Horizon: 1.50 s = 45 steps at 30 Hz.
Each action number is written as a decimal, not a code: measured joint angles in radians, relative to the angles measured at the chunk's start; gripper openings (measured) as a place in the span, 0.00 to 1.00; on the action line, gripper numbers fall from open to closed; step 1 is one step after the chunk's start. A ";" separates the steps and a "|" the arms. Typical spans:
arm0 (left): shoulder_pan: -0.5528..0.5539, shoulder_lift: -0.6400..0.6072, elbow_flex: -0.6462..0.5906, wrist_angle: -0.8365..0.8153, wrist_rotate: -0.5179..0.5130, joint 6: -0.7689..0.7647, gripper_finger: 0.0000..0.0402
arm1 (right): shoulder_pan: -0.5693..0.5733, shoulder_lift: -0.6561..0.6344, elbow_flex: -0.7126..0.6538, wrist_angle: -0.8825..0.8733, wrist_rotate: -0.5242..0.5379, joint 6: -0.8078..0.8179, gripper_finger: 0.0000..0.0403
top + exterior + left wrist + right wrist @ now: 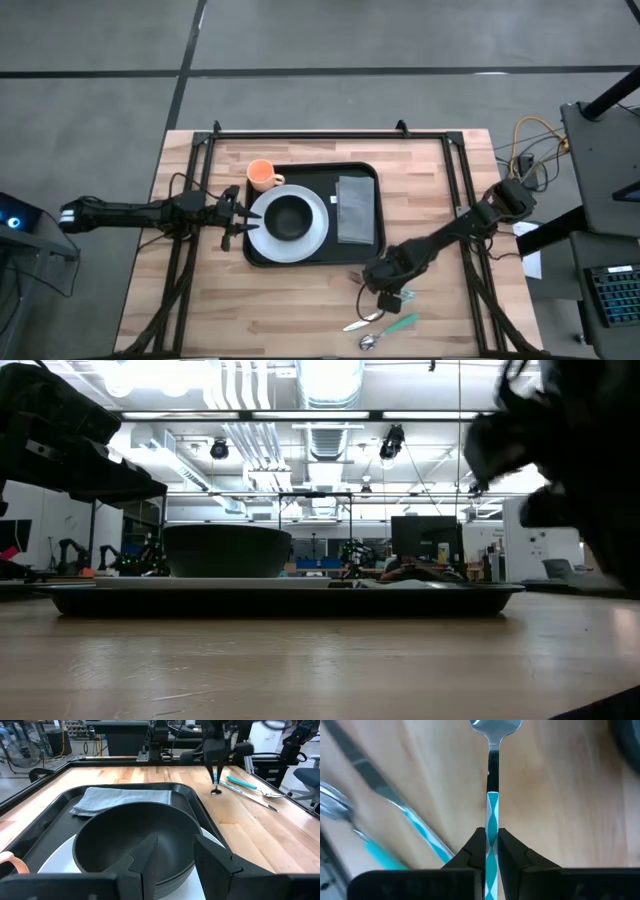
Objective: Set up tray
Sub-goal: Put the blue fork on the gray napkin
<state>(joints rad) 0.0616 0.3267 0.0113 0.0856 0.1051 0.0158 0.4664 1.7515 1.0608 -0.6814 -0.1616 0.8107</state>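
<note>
The black tray [365, 246] is lying at the centre of the high view on the wooden table [200, 310], its long sides running left to right across the frame. A white plate [318, 232] is sitting in the tray's left half, and a black bowl [290, 216] is resting on the plate. A folded grey napkin [354, 209] is lying in the tray's right half, just beside the plate. An orange cup [262, 176] is standing at the tray's upper left corner. The left gripper [240, 216] is reaching in from the left of the frame, its fingers standing apart on either side of the near rim of the plate and bowl; the left wrist view is showing the bowl [135, 840] between the fingers, though I cannot tell whether they are touching it. The right gripper [383, 294] is hanging below and to the right of the tray, its fingers [470, 851] pinched together on the teal-patterned handle of a utensil [492, 785] that looks like a spoon. Below it, near the bottom edge of the high view, a knife [361, 322] and a teal-handled utensil [390, 329] are lying on the bare table
</note>
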 joint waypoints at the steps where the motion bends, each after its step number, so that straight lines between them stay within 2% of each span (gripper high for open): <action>1: 0.000 0.000 0.000 0.000 0.000 0.000 0.26 | 0.000 0.000 0.017 0.000 0.001 0.002 0.04; 5: 0.000 0.000 -0.001 0.000 0.000 0.000 0.26 | -0.003 0.001 0.104 0.000 0.011 0.024 0.04; 7: 0.000 0.000 0.000 0.000 0.000 0.000 0.26 | -0.007 0.001 0.144 -0.013 0.051 0.061 0.04; 13: 0.000 0.000 -0.001 0.000 0.000 0.000 0.26 | -0.040 0.000 0.202 -0.071 0.132 0.229 0.04; 21: 0.000 0.000 -0.001 0.000 0.000 0.000 0.26 | -0.125 0.000 0.160 -0.101 0.137 0.404 0.04; 36: 0.000 0.000 0.000 0.000 0.000 0.000 0.26 | -0.383 -0.002 0.103 -0.094 0.157 0.530 0.04; 40: 0.000 0.000 0.000 0.000 0.000 0.000 0.26 | -0.452 -0.001 0.096 -0.070 0.159 0.575 0.04; 45: 0.000 0.000 0.000 0.000 0.000 0.000 0.26 | -0.512 0.000 0.095 0.041 0.187 0.609 0.04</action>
<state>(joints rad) 0.0616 0.3267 0.0109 0.0856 0.1053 0.0160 -0.0454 1.7515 1.1561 -0.6402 0.0258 1.4195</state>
